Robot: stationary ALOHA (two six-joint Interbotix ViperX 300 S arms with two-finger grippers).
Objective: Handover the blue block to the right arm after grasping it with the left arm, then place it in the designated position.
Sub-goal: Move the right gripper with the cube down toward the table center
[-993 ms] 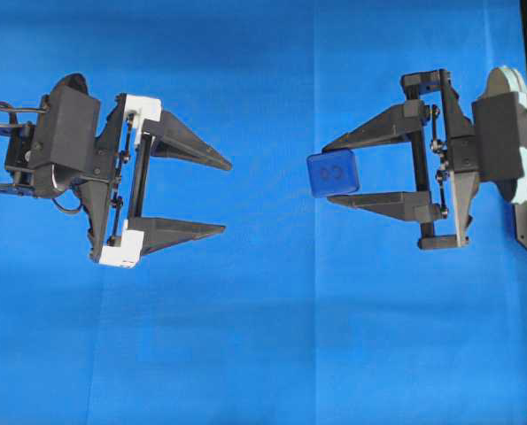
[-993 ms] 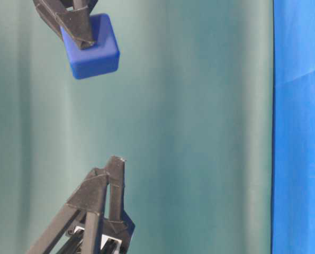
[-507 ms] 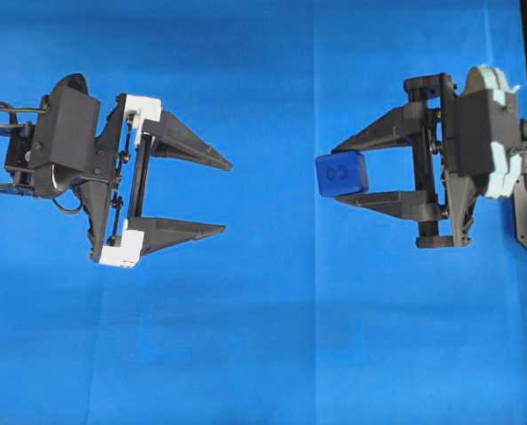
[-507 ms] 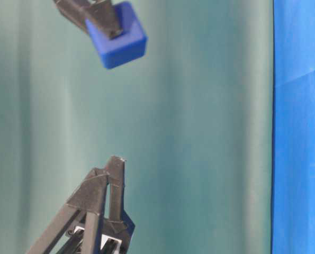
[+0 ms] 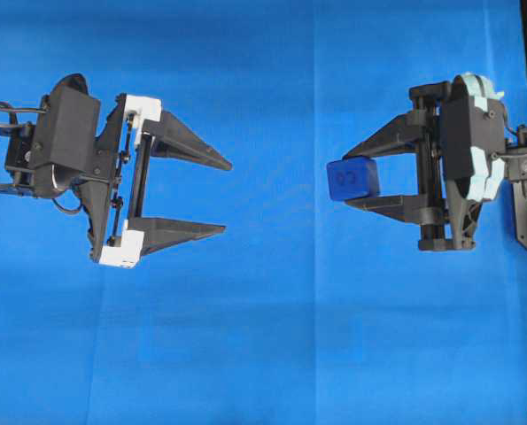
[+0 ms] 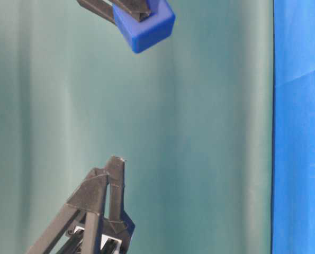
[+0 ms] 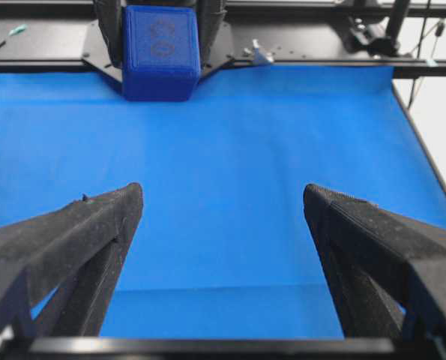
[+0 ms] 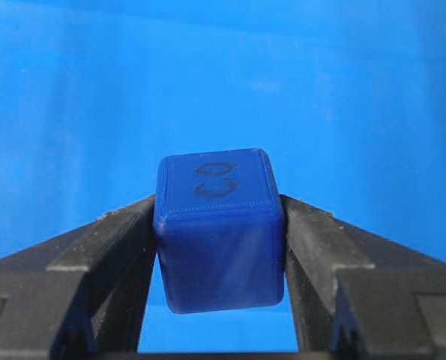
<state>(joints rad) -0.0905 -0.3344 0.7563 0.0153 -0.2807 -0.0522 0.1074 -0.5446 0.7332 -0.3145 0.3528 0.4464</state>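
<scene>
- Already the handover itself looks finished: the small dark-blue cube with rounded edges, the blue block (image 5: 352,179), sits clamped between the two pointed black fingers of the right arm's gripper (image 5: 356,178), the one with the all-black rail and pale green-grey wrist casing.
- The left arm's gripper (image 5: 226,197), black with white plastic pieces capping its finger rail, has its jaws spread wide and empty; it lies well apart from the blue block, on the far side of it from the right arm's wrist.
- In the right wrist view the blue block (image 8: 219,229) is pinched on two opposite side faces by the fingertips (image 8: 125,247), and it juts past the tips rather than sitting deep between them.
- The blue block hangs clear above the flat bright-blue cloth (image 5: 272,336), touching nothing but the right fingers.
- What is left, judging by this, is the placing: the right arm must carry the blue block to the designated position and release it. No marked spot shows on the cloth in any view, so where that position lies cannot be told.
- The blue block is a shade darker than the cloth, matte, with faint layer lines, softened edges, and one face bearing two dark ring marks side by side.
</scene>
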